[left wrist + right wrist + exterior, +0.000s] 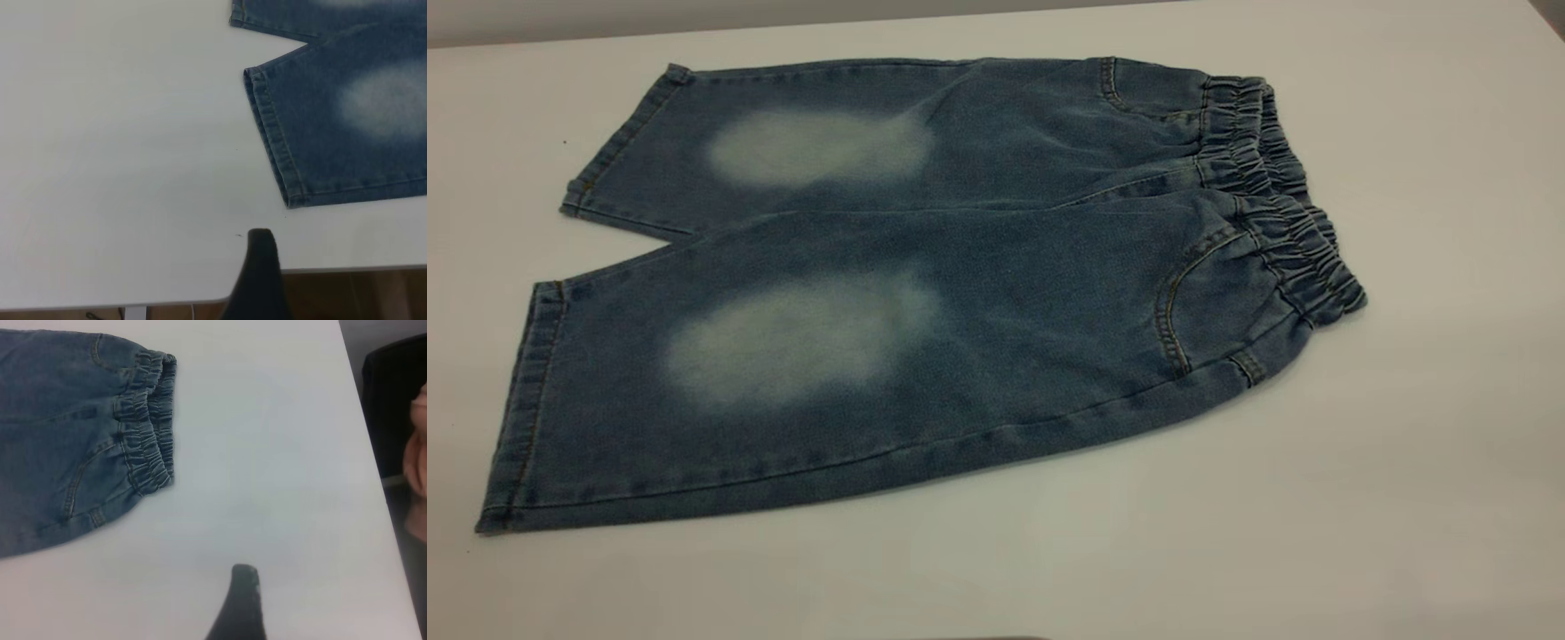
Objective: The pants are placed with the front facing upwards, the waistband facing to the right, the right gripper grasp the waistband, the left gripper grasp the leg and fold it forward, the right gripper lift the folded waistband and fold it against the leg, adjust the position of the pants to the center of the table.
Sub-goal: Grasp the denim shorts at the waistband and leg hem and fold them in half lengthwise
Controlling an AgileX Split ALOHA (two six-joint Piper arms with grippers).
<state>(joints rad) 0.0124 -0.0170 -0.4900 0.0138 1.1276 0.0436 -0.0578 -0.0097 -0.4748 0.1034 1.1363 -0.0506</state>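
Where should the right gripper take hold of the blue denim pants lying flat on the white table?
Probably the puckered elastic waistband, near its front corner, approached from the bare table to its right. The bunched band stands slightly proud there, giving the right gripper an edge to pinch.

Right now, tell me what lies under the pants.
The pants lie flat on the white table, which shows bare all around them. Whatever is directly beneath the denim is covered and cannot be seen.

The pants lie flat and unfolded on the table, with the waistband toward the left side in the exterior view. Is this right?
Not quite. The pants lie flat and unfolded on the table, but the exterior view shows the waistband toward the right side; the leg hems are toward the left.
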